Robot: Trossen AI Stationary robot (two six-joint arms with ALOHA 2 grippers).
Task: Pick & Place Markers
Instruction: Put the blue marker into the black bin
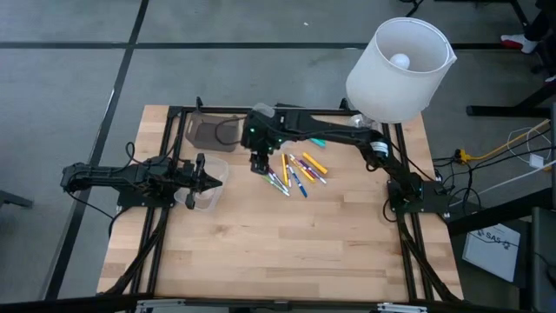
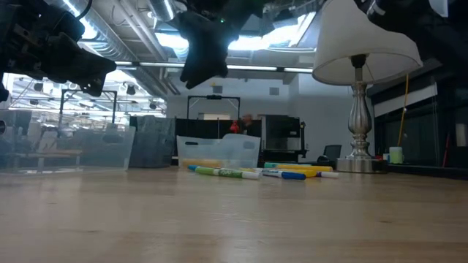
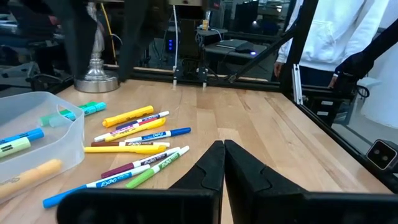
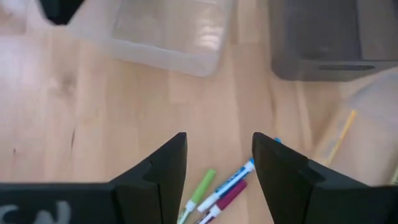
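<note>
Several markers (image 1: pixel 295 174) in blue, green, yellow, orange and purple lie loose on the wooden table near its middle; they also show in the left wrist view (image 3: pixel 134 143) and the low view (image 2: pixel 256 172). My right gripper (image 1: pixel 261 163) hangs open above the table at the left end of this heap. Between its fingers (image 4: pixel 219 140) shows bare wood, with a green, a blue and a purple marker (image 4: pixel 214 193) just below. A clear tub (image 3: pixel 37 143) holds a few more markers. My left gripper (image 3: pixel 224 168) is shut at the table's left, by a clear container (image 1: pixel 211 187).
A dark tub (image 1: pixel 208 130) and a clear tub (image 4: pixel 168 31) stand toward the table's far left. A lamp with a white shade (image 1: pixel 400 65) stands at the far right corner. Bare wood stretches across the near half of the table (image 1: pixel 287 252). A person in white (image 3: pixel 336 37) stands beyond the table.
</note>
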